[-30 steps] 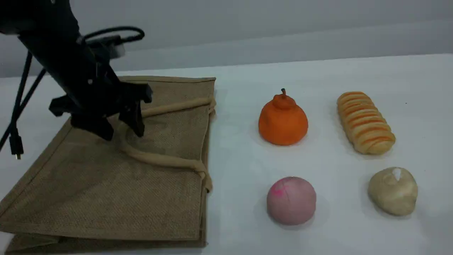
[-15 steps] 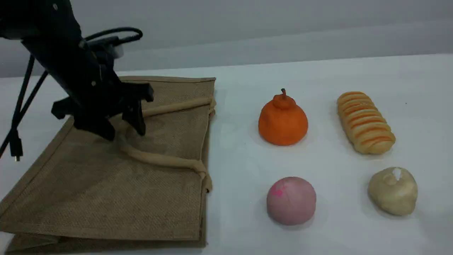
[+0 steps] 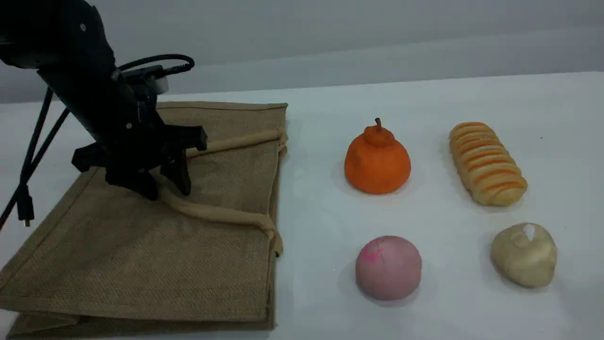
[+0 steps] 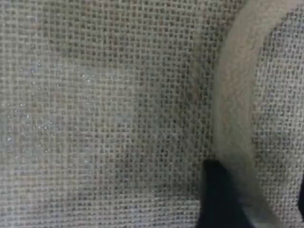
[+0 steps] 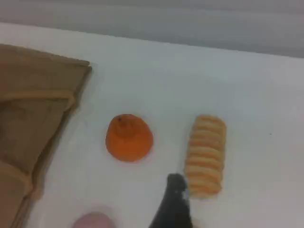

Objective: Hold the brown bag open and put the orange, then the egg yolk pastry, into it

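While your left pincer (image 3: 167, 191) straddles handle (image 3: 212, 215) of bag (image 3: 141, 264), jaws half open, nothing gripped yet: close on handle between tips, then lift.

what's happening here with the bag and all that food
The left gripper is down on the flat brown bag, jaws open astride its rope handle, not yet gripping. The orange, egg yolk pastry, pink ball and striped bread roll sit untouched on the table. The right gripper hangs open above the food.
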